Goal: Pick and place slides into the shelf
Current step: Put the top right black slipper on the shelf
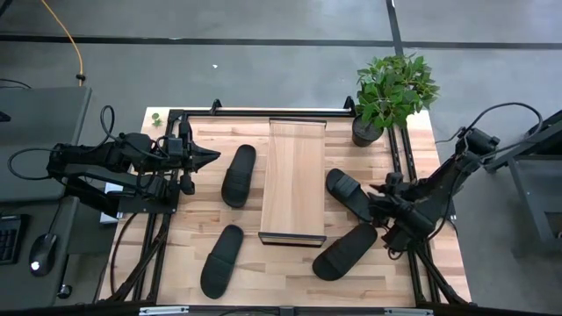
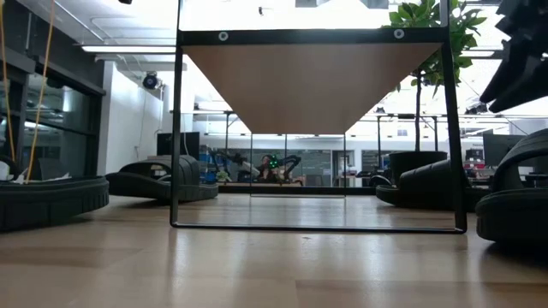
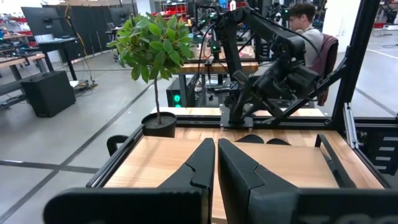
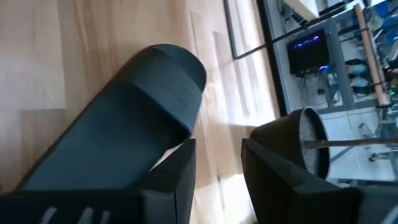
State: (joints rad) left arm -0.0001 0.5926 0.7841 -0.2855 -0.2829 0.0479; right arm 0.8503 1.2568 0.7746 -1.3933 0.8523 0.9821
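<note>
Two arms reach in from opposite sides of the table (image 1: 290, 285). The right arm stretches inward from the right edge, wrist angled down, its right gripper (image 1: 384, 204) held above the table at the right side of the farther of the two slides on that side: the near right slide (image 1: 345, 252) lying diagonally by the shelf's dark front corner, and the far right slide (image 1: 349, 193) just beyond it. In the right wrist view its fingers (image 4: 177, 177) stand partly apart with nothing between them, one finger at the edge of a slide's strap (image 4: 134, 130); whether it touches is unclear. The left arm is folded back at the table's left edge, its left gripper (image 1: 211, 158) pointing across the table, fingers (image 3: 200, 163) pressed together and empty. The shelf (image 1: 295, 180) lies lengthwise in the middle, bare. Two more slides lie left of it, the far left slide (image 1: 238, 175) and the near left slide (image 1: 221, 260).
</note>
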